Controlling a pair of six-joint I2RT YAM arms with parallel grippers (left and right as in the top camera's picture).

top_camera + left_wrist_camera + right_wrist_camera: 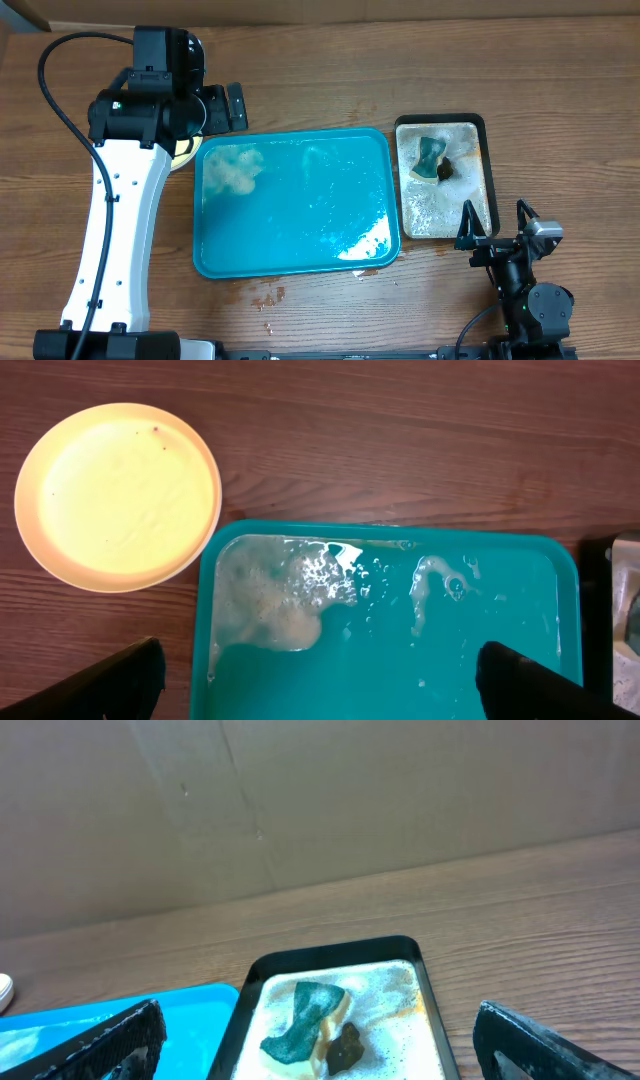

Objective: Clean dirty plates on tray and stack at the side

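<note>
The teal tray (300,215) lies mid-table with no plates on it, only soapy water and a foam patch (232,170) at its left end. In the left wrist view a pale yellow plate (118,495) sits on the wood just off the tray (400,650), at its far-left corner. Whether other plates lie under it I cannot tell. From overhead only a sliver of that plate (185,152) shows under the left arm. My left gripper (320,685) hangs open and empty over the tray's left part. My right gripper (496,222) stands open and empty at the near right.
A black tray (487,130) of foamy water stands right of the teal tray, with a green-and-yellow sponge (305,1015) and a brown lump (345,1045) in it. Water drops (265,297) lie on the wood before the teal tray. A cardboard wall (300,800) closes the back.
</note>
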